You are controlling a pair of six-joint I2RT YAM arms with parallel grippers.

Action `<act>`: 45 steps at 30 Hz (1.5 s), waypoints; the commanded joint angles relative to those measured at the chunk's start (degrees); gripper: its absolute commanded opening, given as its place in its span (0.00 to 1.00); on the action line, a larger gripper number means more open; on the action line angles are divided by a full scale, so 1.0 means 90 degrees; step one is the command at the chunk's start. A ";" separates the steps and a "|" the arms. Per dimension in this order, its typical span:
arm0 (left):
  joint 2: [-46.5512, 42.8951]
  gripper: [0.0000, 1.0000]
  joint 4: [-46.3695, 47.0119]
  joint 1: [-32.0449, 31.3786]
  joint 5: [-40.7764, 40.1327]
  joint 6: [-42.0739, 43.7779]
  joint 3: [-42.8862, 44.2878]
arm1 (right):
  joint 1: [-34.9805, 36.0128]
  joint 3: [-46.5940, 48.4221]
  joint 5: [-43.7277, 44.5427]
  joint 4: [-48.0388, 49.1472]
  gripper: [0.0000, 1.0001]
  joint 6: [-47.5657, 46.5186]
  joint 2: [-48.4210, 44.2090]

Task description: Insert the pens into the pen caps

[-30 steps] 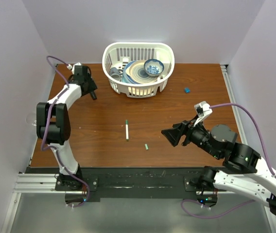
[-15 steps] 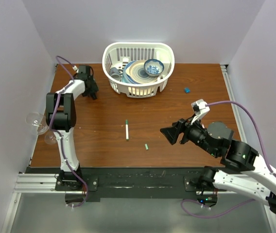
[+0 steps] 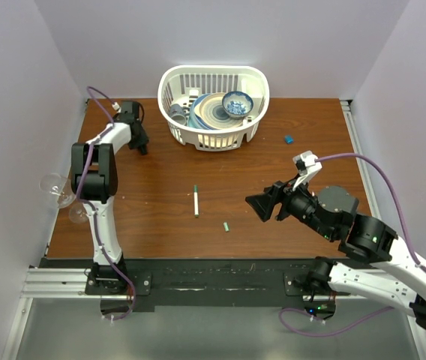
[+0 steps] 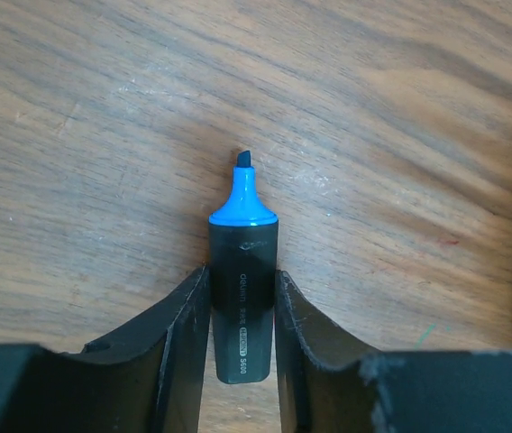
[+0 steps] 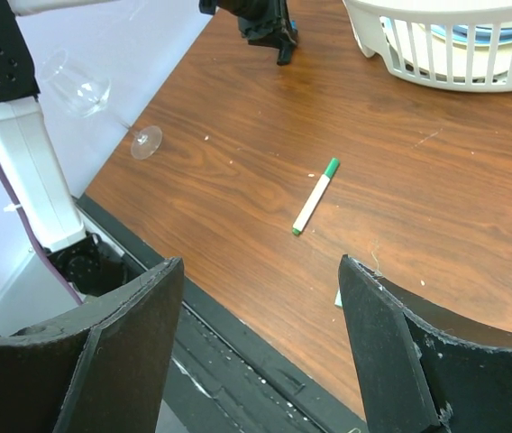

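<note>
Brown wood worktop carries a white basket far centre, its dishes half hidden. Over open near-right wood the right tool hangs spread; far left, the left tool pinches a blue-tipped marker, its tail in view. A glass lies at the left edge. Mid-worktop lies the pen; a green cap just near-right, apart.

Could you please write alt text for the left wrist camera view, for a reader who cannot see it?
The left gripper clamps a black highlighter between its two black fingers, with the uncapped blue tip pointing away from the camera. Behind it is a brown wooden table with faint scratches.
</note>
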 commanded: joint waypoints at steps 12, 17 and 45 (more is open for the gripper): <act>-0.3074 0.00 0.0300 -0.0214 0.1298 -0.0283 -0.3335 | 0.0011 -0.0008 0.0615 0.0586 0.75 0.1068 0.0505; -0.4754 0.00 0.0690 -0.0584 0.1758 -0.0362 -0.4730 | -0.0173 0.0781 0.0724 0.0451 0.75 0.0834 0.1637; -0.8282 0.00 0.2136 -0.1572 0.4092 -0.0244 -0.6462 | -0.1151 0.2443 -0.2519 0.2433 0.58 0.2386 0.5790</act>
